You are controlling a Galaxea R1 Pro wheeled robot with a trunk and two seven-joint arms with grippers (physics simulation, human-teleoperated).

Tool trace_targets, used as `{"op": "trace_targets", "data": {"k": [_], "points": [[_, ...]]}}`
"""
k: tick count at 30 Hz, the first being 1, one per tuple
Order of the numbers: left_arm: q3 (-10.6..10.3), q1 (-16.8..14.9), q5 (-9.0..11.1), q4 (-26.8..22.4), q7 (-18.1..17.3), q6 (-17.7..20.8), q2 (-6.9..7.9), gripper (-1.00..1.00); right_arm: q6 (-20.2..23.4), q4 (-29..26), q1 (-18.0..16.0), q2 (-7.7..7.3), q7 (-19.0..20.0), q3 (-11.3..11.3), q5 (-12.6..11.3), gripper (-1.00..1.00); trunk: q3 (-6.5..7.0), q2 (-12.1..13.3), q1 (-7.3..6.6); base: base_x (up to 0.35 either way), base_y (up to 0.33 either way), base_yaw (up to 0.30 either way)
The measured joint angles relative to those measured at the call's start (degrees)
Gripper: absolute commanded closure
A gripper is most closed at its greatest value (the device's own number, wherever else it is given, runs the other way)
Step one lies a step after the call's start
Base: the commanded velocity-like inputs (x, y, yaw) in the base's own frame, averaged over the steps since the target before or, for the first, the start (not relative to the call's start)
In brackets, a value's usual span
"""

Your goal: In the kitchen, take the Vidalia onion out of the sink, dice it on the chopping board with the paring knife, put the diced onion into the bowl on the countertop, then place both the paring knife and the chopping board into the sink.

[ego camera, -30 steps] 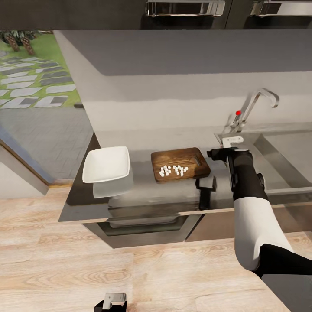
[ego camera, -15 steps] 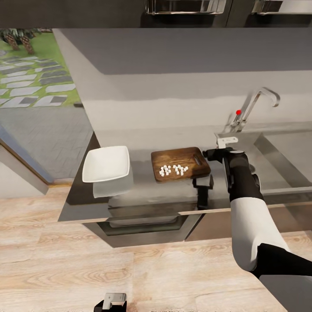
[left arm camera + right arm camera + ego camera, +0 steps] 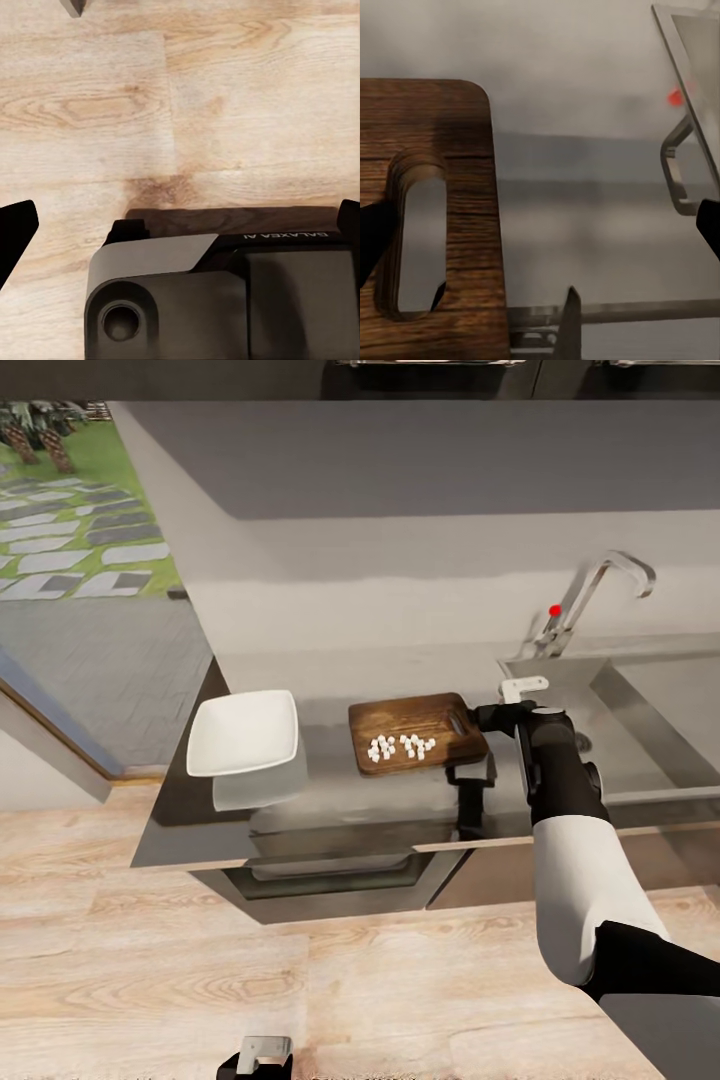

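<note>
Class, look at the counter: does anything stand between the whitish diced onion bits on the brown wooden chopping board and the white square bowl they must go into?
Nothing visible does: bare grey countertop separates the board, carrying the bits, from the bowl.

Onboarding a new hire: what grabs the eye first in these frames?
The brown wooden chopping board on the grey countertop, with tiny whitish diced onion bits heaped on it. The right claw sits at the board's slot-handle end, beside the steel sink. A glossy white bowl stands empty left of the board.
</note>
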Motion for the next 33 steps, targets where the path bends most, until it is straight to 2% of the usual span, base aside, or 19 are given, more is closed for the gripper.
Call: {"op": "trace_targets", "data": {"k": [17,22,33], "points": [[0.0,0.0,0.0,0.0,0.01,0.0,0.02,-1.0,0.02,0.07,0.0,-0.04,0.0,0.0,0.0,-1.0,-1.57,0.0,0.0,0.037,-0.019,0.0],[0.0,0.0,0.0,0.0,0.01,0.0,0.02,-1.0,-0.1,2.27,0.0,-0.02,-0.01,0.01,0.0,-1.0,-2.03,0.0,0.0,0.0,0.0,0.0],[0.0,0.0,0.0,0.0,0.01,0.0,0.02,-1.0,-0.48,2.63,0.0,-0.1,-0.06,0.01,0.12,-1.0,-2.73,-0.01,0.0,0.0,0.0,0.0]]}}
